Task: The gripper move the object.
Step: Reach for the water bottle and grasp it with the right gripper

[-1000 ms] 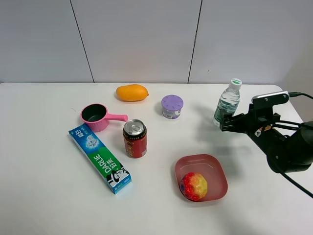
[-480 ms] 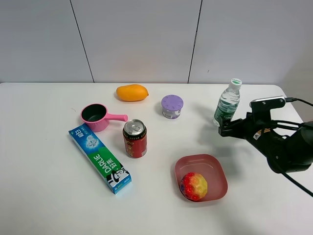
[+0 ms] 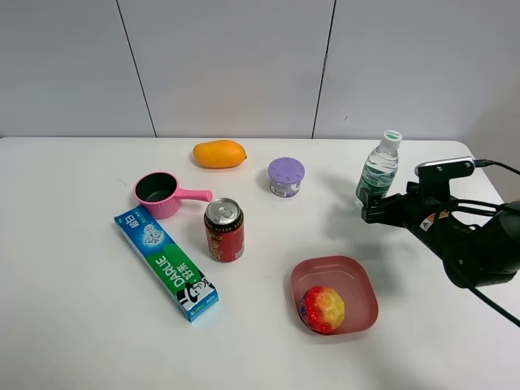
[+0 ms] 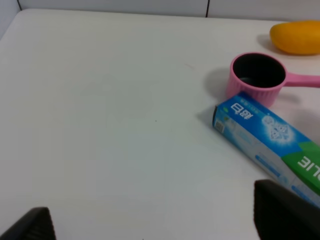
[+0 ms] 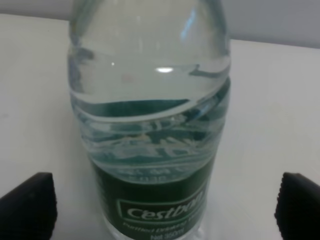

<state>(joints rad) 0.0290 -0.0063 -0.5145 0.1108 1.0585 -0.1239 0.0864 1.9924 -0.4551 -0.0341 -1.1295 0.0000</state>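
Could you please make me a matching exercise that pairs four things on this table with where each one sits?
Things:
1. water bottle
2. mango
3. colourful ball
4. toothpaste box

Places, as the high camera sees them:
a. inside the pink bowl
b. upright, directly in front of the open right gripper
c. at the back, left of the purple-lidded tub
d. lying flat, just left of the red can

Pairs: 1-b, 2-c, 3-a, 4-d.
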